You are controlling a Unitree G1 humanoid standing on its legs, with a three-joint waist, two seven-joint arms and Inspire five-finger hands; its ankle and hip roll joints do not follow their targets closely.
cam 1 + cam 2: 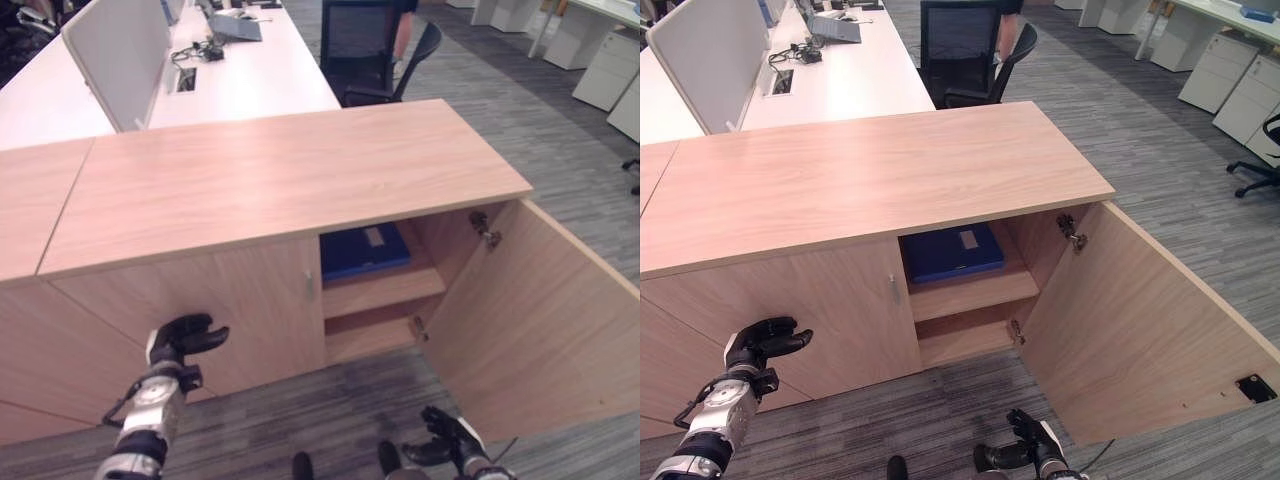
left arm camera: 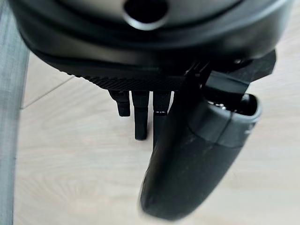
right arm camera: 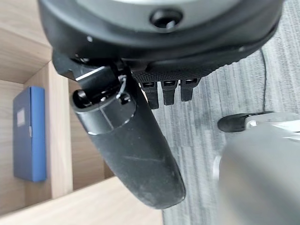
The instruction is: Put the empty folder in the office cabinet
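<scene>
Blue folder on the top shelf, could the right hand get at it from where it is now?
Probably yes: the cabinet door stands wide open, the blue folder lies unblocked, and the right hand hangs empty below.

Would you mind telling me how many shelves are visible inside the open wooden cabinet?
2: the upper shelf carries the flat blue folder; the lower shelf sits beneath it. The closed left door may hide more.

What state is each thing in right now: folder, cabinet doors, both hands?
folder: lying flat on the cabinet's upper shelf, held by neither hand
right door: swung wide open
left door: closed
left hand: empty, fingers mostly spread, in front of the left door
right hand: empty, fingers mostly spread, low near the floor by the right door
</scene>
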